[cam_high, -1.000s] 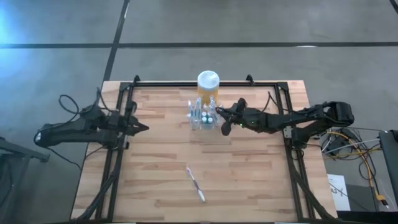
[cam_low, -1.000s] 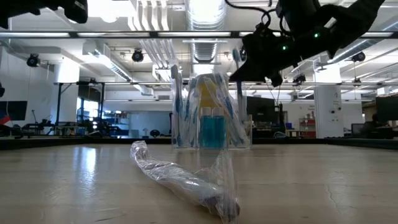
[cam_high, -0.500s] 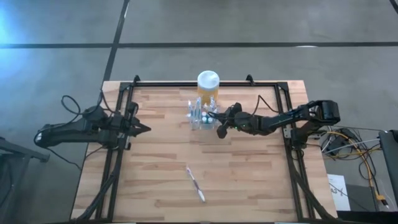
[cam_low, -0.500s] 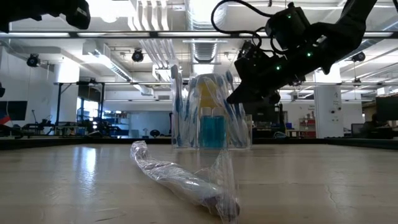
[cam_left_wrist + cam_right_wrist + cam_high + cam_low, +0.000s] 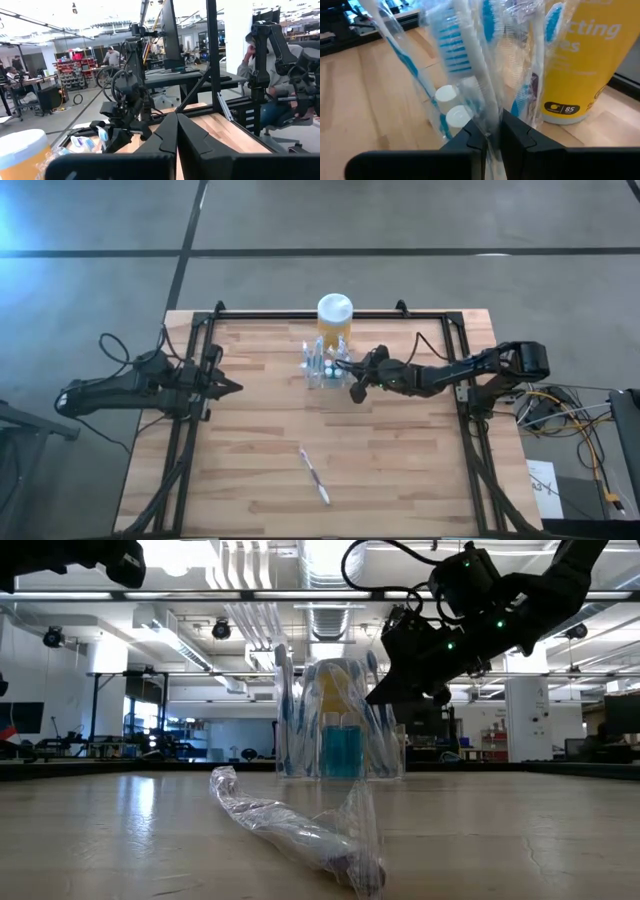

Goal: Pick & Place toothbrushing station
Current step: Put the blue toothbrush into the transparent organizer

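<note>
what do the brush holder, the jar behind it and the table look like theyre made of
Holder: likely clear glossy plastic; the brushes inside show through.
Jar: opaque yellow with printed lettering and a white lid, probably plastic.
Table: pale wood planks with visible grain and seams, possibly laminate.

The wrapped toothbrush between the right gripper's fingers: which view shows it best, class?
The right wrist view: the wrapped toothbrush fills it, pinched by the right gripper. The high view shows only the toothbrushing station; the low view hides the grip; the left wrist view is distant.

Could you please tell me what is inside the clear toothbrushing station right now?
The toothbrushing station holds upright wrapped toothbrushes and several white-capped bottles; its bottom is hidden.
</note>
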Controlling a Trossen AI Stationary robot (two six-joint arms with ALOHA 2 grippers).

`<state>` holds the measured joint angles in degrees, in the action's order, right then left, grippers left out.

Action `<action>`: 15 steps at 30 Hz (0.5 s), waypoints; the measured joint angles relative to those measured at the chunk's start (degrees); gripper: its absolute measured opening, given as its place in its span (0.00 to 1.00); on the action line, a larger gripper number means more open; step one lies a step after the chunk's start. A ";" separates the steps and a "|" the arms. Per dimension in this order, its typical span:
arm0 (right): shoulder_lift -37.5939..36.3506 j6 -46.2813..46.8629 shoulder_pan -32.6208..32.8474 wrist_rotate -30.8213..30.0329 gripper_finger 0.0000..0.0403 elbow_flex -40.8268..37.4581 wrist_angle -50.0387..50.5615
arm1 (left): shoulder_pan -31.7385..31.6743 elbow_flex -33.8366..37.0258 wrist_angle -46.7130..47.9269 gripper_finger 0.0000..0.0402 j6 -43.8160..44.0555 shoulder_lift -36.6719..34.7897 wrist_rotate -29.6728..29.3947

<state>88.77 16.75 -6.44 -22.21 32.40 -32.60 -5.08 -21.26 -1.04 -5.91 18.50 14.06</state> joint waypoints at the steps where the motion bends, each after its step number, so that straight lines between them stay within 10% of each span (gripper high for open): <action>1: -0.70 0.02 0.00 0.25 0.08 -0.05 0.42 | 0.00 0.00 -0.01 0.01 0.01 0.00 0.00; 15: -10.56 2.32 0.04 0.09 0.43 -0.04 10.40 | -0.02 0.00 0.24 0.04 0.07 -0.04 0.00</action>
<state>78.22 19.08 -6.39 -22.12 32.36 -22.20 -5.10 -21.26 -0.80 -5.84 18.46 14.06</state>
